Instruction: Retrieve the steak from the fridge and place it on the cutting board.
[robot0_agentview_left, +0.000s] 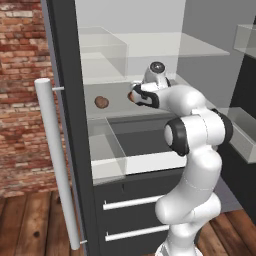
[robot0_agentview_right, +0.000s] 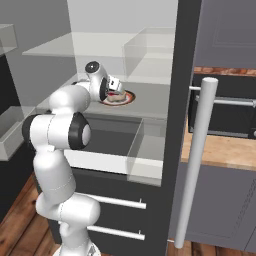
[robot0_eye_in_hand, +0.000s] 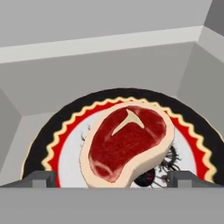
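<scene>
Steak (robot0_eye_in_hand: 127, 143) lies on a round plate (robot0_eye_in_hand: 65, 127) with a black outer band, a yellow zigzag line, a red ring and a white centre; there is one steak and one plate. The meat is red with a pale fatty rim and a pale Y-shaped streak, and it covers much of the plate's white middle. The plate sits on a grey shelf inside the open fridge (robot0_agentview_left: 67, 100), seen from the right base view as a red-rimmed disc (robot0_agentview_right: 130, 98) just under the hand.

On that same shelf, well to the left of the plate in the left base view, rests one brown rounded lump (robot0_agentview_left: 101, 102). Clear glass shelves and two see-through bins stand above and below it; the pictures show nothing inside those bins.

The gripper (robot0_eye_in_hand: 112, 178) hangs right over the steak, its two dark finger tips (robot0_eye_in_hand: 40, 179) spread to either side of the meat's near edge. The jaws stand apart and unclenched, with the steak between them but not pinched.

The white arm (robot0_agentview_left: 192, 135) reaches into the fridge from below. One long pale bar handle (robot0_agentview_left: 57, 160) runs down each open door, and two drawer handles (robot0_agentview_left: 132, 202) cross the dark front under the compartment. A brick wall (robot0_agentview_left: 20, 90) stands to the left.
</scene>
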